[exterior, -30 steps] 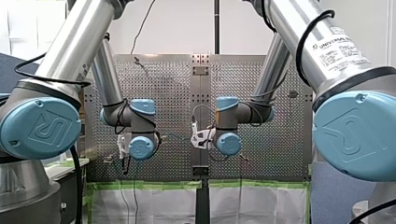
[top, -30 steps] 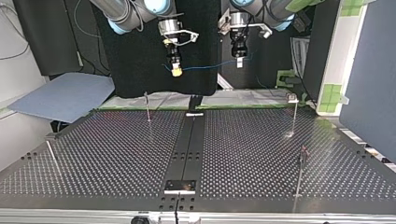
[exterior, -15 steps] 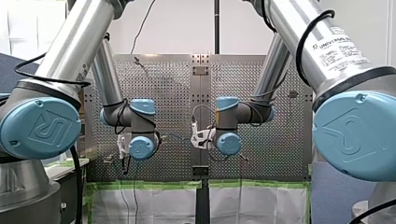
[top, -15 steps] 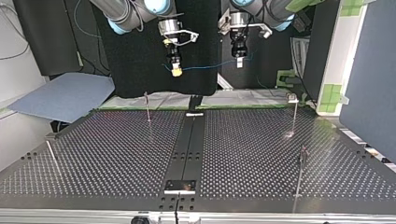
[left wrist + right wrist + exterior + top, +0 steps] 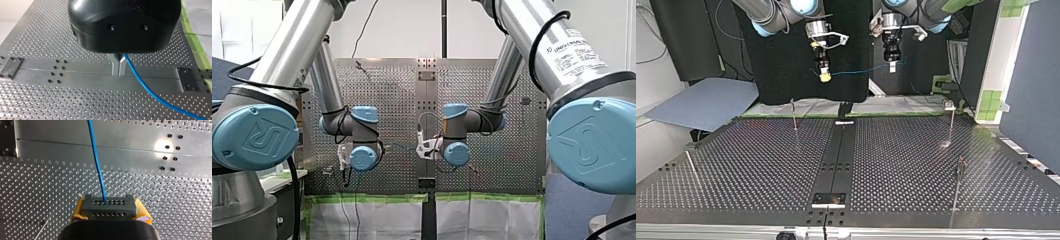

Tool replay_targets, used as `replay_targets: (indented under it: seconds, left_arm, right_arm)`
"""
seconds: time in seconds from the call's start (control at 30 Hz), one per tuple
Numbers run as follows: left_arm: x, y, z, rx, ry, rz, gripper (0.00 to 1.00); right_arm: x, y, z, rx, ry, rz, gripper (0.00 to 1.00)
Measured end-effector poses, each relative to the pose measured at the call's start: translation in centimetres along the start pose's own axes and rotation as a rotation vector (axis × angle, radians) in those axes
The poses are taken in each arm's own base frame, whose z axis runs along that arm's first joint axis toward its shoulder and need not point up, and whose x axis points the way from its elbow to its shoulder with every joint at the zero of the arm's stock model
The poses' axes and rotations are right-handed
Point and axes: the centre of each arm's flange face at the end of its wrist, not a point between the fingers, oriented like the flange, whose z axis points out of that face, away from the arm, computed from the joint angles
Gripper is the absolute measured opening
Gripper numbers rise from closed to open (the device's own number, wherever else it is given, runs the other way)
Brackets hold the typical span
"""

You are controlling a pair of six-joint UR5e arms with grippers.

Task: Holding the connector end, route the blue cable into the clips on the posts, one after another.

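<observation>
right gripper (image 5: 824,76): yellow pads (image 5: 78,210) pinching the grey connector (image 5: 108,207). left gripper (image 5: 119,65): metal fingers pressed together on the blue cable (image 5: 146,88). cable spans between the two in the air, over the table (image 5: 761,165) toward its arm-side edge, well apart from the posts (image 5: 794,114).

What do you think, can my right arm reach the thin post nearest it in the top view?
Probably yes. My right end effector, shut on the connector, hangs well apart from the post with open air between them. The blue cable, held by my left end effector, might limit the move.
</observation>
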Motion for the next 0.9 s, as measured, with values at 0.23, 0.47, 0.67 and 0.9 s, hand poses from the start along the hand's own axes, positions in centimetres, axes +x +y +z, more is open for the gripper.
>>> replay_targets:
  seconds: [0.23, 0.47, 0.67, 0.9]
  left_arm:
    - [0.0, 0.0, 0.0, 0.0, 0.0, 0.0, 0.01]
    - [0.0, 0.0, 0.0, -0.001, 0.0, 0.001, 0.01]
    - [0.0, 0.1, 0.0, -0.003, -0.001, 0.001, 0.01]
    - [0.0, 0.1, 0.0, -0.003, -0.001, 0.001, 0.01]
  right_arm:
    - [0.0, 0.0, 0.0, 0.0, 0.0, 0.0, 0.0]
    - [0.0, 0.0, 0.0, 0.0, -0.001, 0.0, 0.0]
    - [-0.7, -0.4, -0.6, 0.009, -0.017, -0.008, 0.0]
    - [-3.2, -1.9, -2.0, 0.042, -0.065, -0.025, 0.0]
